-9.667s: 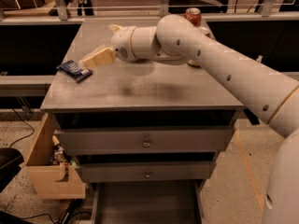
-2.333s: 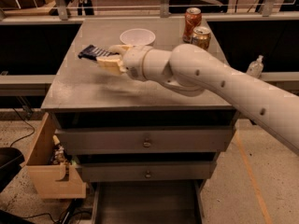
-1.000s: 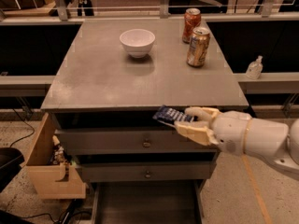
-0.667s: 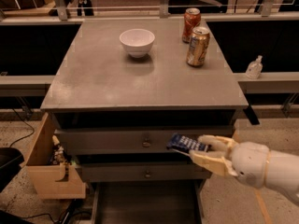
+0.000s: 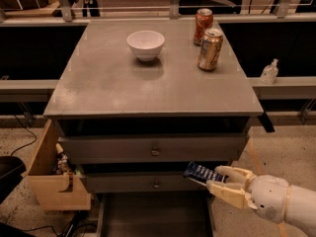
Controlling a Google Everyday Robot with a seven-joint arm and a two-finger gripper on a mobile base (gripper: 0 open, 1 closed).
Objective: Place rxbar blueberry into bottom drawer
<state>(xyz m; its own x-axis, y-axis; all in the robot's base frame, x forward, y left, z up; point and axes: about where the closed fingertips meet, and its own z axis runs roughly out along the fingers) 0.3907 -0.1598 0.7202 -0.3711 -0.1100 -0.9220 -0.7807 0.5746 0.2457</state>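
My gripper [image 5: 222, 180] is at the lower right, in front of the cabinet's second knob-fronted drawer. It is shut on the rxbar blueberry [image 5: 199, 172], a flat dark blue bar with white lettering that sticks out to the left of the cream fingers [image 5: 228, 192]. The bar hangs above the right part of the bottom drawer [image 5: 153, 215], a wide dark grey tray pulled out open at the foot of the cabinet. The tray's inside looks bare where it shows.
On the cabinet top stand a white bowl [image 5: 145, 44], a red can [image 5: 203, 25] and a gold can [image 5: 210, 49]. A light wooden box [image 5: 52, 180] with small items hangs at the cabinet's left side. A sanitiser bottle [image 5: 269, 72] stands on the right ledge.
My gripper picked the blue bar off the cabinet top, carried it over the front edge to the right, and has lowered it to the level of the second drawer front above the open tray.
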